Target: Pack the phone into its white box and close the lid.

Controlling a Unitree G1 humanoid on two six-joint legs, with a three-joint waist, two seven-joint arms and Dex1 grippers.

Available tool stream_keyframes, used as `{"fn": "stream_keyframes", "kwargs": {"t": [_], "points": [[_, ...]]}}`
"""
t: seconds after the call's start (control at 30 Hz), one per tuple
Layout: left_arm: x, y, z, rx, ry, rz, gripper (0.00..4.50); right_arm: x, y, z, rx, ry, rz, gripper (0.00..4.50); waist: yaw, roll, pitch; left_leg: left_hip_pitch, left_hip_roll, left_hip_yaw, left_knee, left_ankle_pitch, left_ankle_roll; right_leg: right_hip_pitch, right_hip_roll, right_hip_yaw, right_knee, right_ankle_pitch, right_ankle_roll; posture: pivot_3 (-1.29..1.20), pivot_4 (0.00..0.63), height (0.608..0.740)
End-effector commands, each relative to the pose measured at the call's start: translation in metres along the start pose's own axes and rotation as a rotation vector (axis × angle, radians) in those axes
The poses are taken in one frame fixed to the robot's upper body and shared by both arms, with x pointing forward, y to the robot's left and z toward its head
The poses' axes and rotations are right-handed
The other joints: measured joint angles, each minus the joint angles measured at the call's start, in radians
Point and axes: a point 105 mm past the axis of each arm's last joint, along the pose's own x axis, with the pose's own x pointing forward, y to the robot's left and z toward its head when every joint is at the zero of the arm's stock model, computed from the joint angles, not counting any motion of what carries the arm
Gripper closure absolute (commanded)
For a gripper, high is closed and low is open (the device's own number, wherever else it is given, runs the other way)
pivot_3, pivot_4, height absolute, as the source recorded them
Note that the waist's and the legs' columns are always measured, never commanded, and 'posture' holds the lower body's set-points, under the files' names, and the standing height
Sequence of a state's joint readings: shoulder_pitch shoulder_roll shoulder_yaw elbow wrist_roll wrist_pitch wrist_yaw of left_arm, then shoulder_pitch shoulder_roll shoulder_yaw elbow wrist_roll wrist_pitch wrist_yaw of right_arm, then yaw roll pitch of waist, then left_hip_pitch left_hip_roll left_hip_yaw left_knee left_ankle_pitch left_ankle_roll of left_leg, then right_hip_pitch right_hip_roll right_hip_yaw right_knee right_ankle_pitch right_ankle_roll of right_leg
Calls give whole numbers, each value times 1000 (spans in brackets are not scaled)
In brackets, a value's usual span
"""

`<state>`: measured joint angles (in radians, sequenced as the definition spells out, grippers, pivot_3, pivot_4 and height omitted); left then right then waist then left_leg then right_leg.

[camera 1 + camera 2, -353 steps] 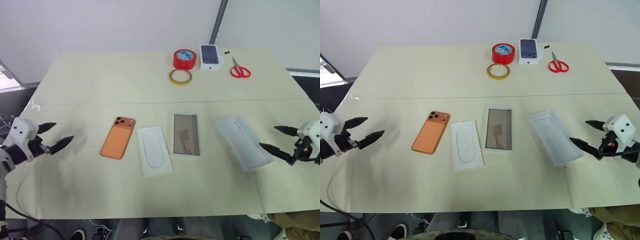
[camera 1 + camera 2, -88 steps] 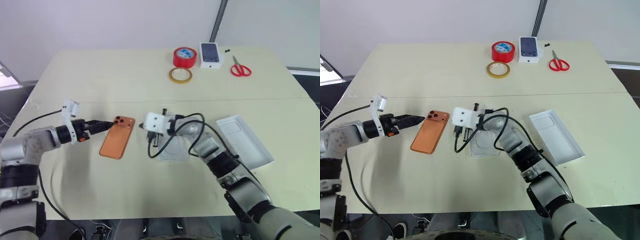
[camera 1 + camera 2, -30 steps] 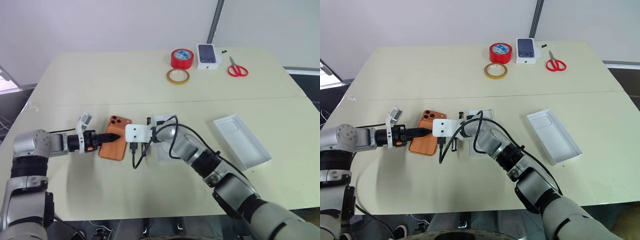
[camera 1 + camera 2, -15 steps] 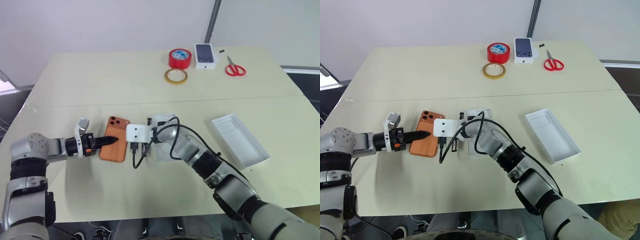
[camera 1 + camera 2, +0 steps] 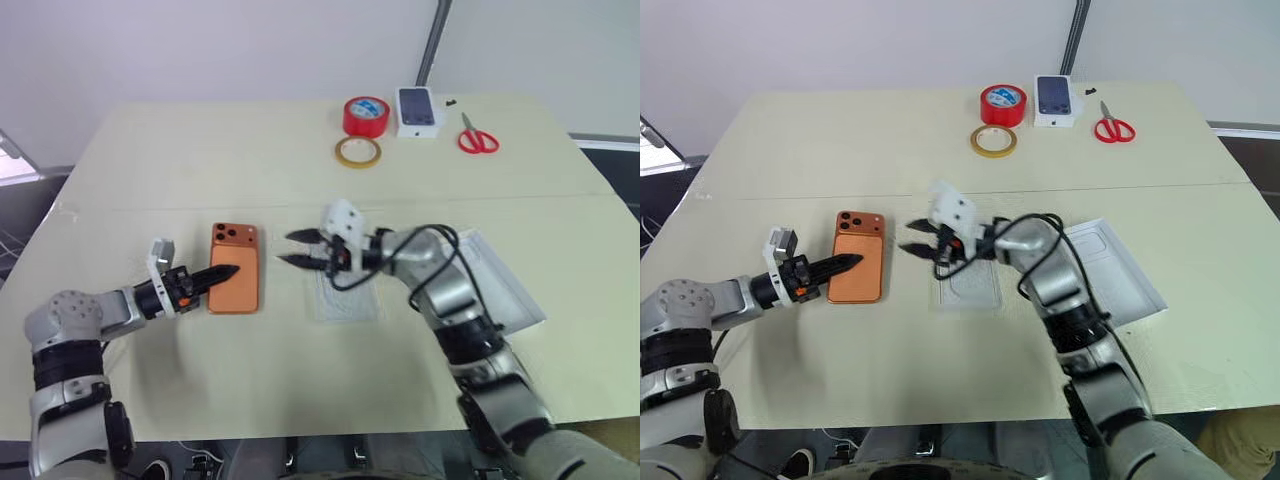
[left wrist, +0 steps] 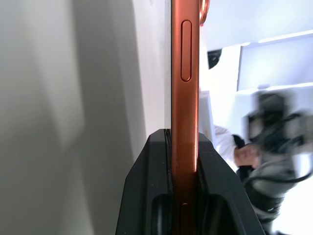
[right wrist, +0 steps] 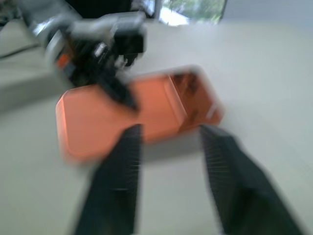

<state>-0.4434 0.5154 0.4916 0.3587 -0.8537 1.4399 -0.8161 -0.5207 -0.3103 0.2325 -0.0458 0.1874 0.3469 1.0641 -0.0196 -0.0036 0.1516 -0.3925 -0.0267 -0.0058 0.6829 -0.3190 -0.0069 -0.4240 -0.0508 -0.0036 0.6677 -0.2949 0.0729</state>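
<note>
The slim orange smartphone (image 5: 235, 268) is held back up just above the beige counter (image 5: 200, 170), at the left of the middle, with its dark camera lenses at the far end. The left end effector (image 5: 222, 272) is clenched on the near left side of the phone; in the left wrist view the thin orange edge (image 6: 185, 122) sits between the two black pads. The right end effector (image 5: 296, 250) hangs just right of the phone with its two black fingers spread, grasping nothing.

The shallow white tray (image 5: 345, 290) is just right of the phone, partly under the right arm. The white lid with the embossed outline (image 5: 500, 290) lies farther right, well apart.

I think the grip is the weak point. The pads reach in to about the middle of the phone, but it is smooth, so the phone may pivot or slip out when it is lifted higher. Also the right arm is over the tray, so it may block the way or push the light tray aside.
</note>
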Motion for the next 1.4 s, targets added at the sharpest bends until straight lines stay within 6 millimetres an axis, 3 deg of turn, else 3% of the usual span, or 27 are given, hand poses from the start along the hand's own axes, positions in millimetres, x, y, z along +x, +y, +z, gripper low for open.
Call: {"fn": "stream_keyframes", "kwargs": {"t": [0.03,0.2,0.47,0.57,0.63,0.87,1.0,1.17,1.27,1.4], "points": [[4,-23,5,51,-32,-81,4500,-26,20,1,-146,34,93,1600,5,-1,0,0,0,0,0,0,0,0,0,0,0,0,0,0,150,740],[19,-38,-3,106,-16,-106,4500,-58,42,-29,-205,153,160,1600,6,-2,1,0,0,0,0,0,0,0,0,0,-1,0,0,0,150,740],[28,-42,-2,130,-9,-104,4500,-59,40,-51,-284,237,149,1600,8,-4,2,2,1,0,0,4,-7,0,2,0,1,1,-1,0,150,740],[31,-42,-5,141,3,-98,4500,-60,38,-55,-290,251,145,2394,9,-5,3,1,1,0,0,4,-7,1,2,0,0,1,-1,0,150,740],[32,-43,-7,139,12,-101,4500,-61,40,-59,-298,266,154,3292,10,-6,3,1,1,0,0,4,-7,1,2,0,0,1,-1,0,150,740],[33,-44,-10,152,19,-96,4500,-61,38,-59,-281,259,144,3292,7,-6,3,1,1,0,0,4,-7,1,2,0,0,1,-1,0,150,740],[35,-45,-10,156,15,-96,4500,-59,40,-63,-268,270,148,4439,8,-6,3,1,1,0,0,4,-7,1,2,0,0,1,-1,0,150,740],[36,-48,-8,159,6,-102,4500,-49,35,-54,-254,238,112,4439,6,-6,3,1,1,0,0,4,-7,1,2,0,0,1,-1,0,150,740],[39,-50,-5,162,-3,-109,4500,-32,27,-42,-217,210,49,4439,4,-6,3,2,1,0,0,4,-7,1,2,0,0,1,-1,0,150,740],[52,-56,-3,179,-7,-108,4500,-15,26,-44,-203,230,26,4439,11,-6,3,1,1,0,1,4,-7,1,2,0,1,1,-1,0,150,740]]}}
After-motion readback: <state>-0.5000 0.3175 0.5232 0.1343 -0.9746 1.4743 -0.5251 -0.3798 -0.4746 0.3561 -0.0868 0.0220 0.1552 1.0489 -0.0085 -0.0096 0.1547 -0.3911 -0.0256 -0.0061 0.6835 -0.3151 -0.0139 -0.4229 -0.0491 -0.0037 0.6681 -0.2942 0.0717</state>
